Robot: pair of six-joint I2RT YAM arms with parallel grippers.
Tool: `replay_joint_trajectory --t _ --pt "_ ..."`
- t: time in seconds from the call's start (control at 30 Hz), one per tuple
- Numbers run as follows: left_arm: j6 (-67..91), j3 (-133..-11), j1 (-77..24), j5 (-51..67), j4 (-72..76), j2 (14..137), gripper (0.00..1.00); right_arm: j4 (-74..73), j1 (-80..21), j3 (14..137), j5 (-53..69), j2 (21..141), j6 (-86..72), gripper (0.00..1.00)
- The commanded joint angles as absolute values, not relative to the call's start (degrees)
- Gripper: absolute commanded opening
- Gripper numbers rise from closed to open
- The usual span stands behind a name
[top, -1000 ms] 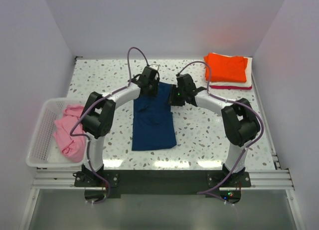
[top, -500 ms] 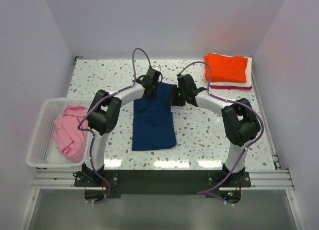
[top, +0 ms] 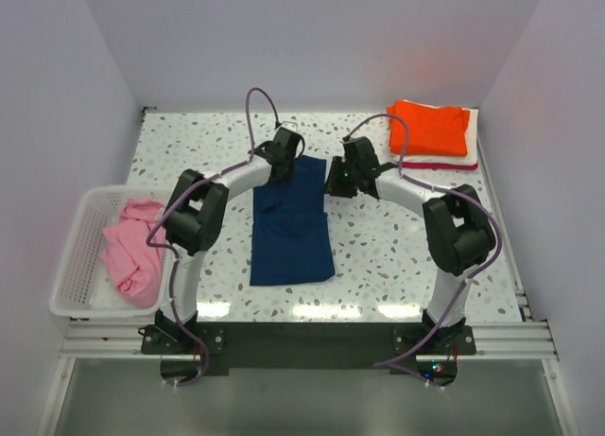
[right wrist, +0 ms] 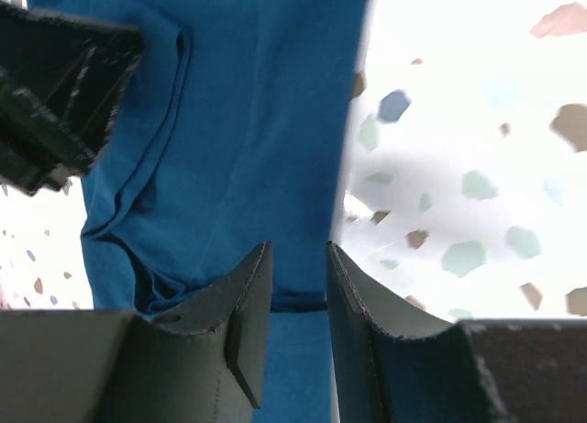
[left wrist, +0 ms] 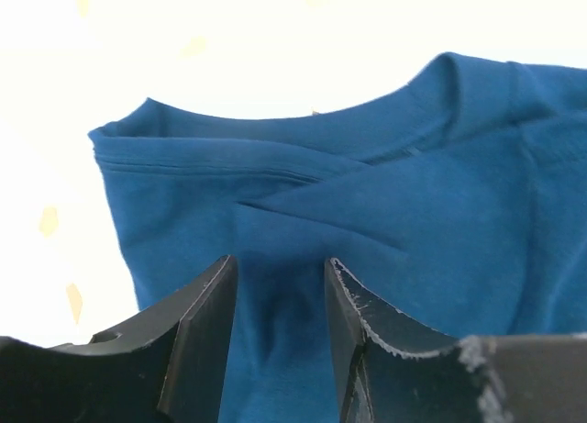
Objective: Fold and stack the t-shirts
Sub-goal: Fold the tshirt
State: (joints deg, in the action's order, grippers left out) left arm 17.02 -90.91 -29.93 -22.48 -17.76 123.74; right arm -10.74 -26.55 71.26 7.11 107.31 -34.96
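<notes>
Navy t-shirt (top: 291, 230) flat on the desk (top: 397, 242); left fingers (left wrist: 197, 331) parted above it, right fingers (right wrist: 248, 322) barely apart, grip unclear.

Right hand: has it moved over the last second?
Yes. The right hand has shifted slightly right, off the blue shirt at its top corner, toward the folded orange shirt.
</notes>
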Motion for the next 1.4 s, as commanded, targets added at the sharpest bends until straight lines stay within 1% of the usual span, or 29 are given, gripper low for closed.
replay_joint_trajectory --t 0.0,0.07,0.13,0.4,0.5,0.77,1.13,1.2,1.23,1.37 --pt "19.1 -91.8 -27.4 -24.2 -16.0 119.4 0.48 -9.7 -24.7 74.5 7.9 107.8 -34.5 0.34" --pt "19.1 -91.2 -26.2 -20.8 -14.9 119.3 0.47 -9.8 -24.2 75.1 8.2 108.4 -34.5 0.34" --pt "19.1 -91.8 -25.3 -16.9 -14.9 120.0 0.45 -9.7 -24.0 75.4 8.5 108.5 -34.7 0.34" --pt "19.6 -92.5 -24.4 -12.7 -14.3 122.3 0.44 -9.6 -23.6 75.9 9.2 109.2 -34.7 0.34" --pt "20.3 -92.3 -23.6 -8.7 -12.4 123.0 0.43 -9.8 -23.6 75.9 9.3 109.1 -34.6 0.34" --pt "22.1 -92.6 -22.6 -6.5 -12.0 124.3 0.39 -10.0 -23.3 75.2 9.1 108.8 -34.4 0.33" --pt "22.9 -95.0 -22.0 -6.9 -13.3 126.8 0.38 -10.1 -23.1 74.5 9.2 107.8 -33.8 0.33" --pt "23.1 -95.1 -22.0 -6.3 -12.9 126.8 0.36 -10.1 -23.1 74.4 9.4 107.9 -33.8 0.33" --pt "23.2 -95.2 -22.0 -6.2 -12.8 126.6 0.31 -10.1 -23.0 74.4 9.4 107.8 -33.9 0.33" --pt "23.9 -94.7 -22.0 -6.1 -11.9 124.4 0.21 -10.0 -23.0 74.2 9.3 107.9 -33.9 0.33"
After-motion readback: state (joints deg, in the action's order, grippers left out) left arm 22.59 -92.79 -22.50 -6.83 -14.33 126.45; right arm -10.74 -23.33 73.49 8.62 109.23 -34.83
